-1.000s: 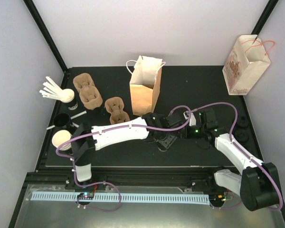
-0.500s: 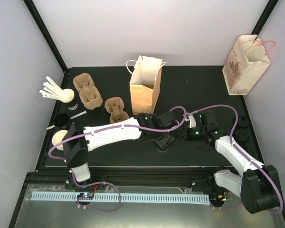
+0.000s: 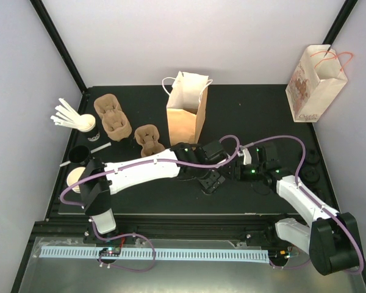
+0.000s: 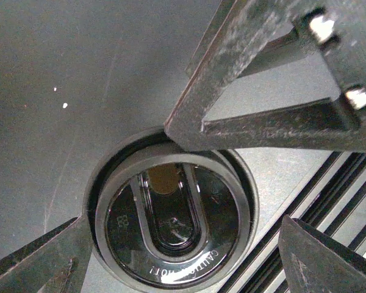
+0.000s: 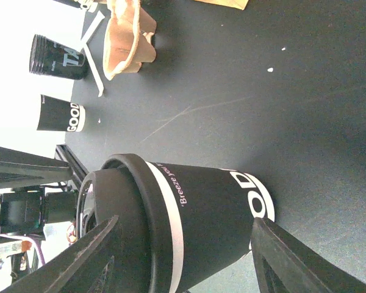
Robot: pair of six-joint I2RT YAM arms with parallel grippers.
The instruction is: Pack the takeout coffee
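Note:
The takeout coffee is a black paper cup (image 5: 219, 213) with a white band and white lettering, standing on the dark mat. A black round lid (image 4: 174, 223) sits on its rim. In the top view the two arms hide the cup. My left gripper (image 4: 184, 224) is directly above it, open, with one finger on each side of the lid; it also shows in the top view (image 3: 209, 181). My right gripper (image 5: 184, 223) is open beside the cup, one finger near the lid and the other near the base. It lies right of the left gripper in the top view (image 3: 230, 172).
A tall brown paper bag (image 3: 186, 113) stands open behind the grippers. Two cardboard cup carriers (image 3: 113, 116) (image 3: 149, 140) lie to its left. Spare cups (image 3: 79, 154) and white stirrers (image 3: 64, 114) are at the far left. A printed bag (image 3: 314, 85) is at the back right.
The left arm's elbow and forearm have swung a little to the left, and its gripper has settled over the cup. The right gripper has edged slightly toward the front.

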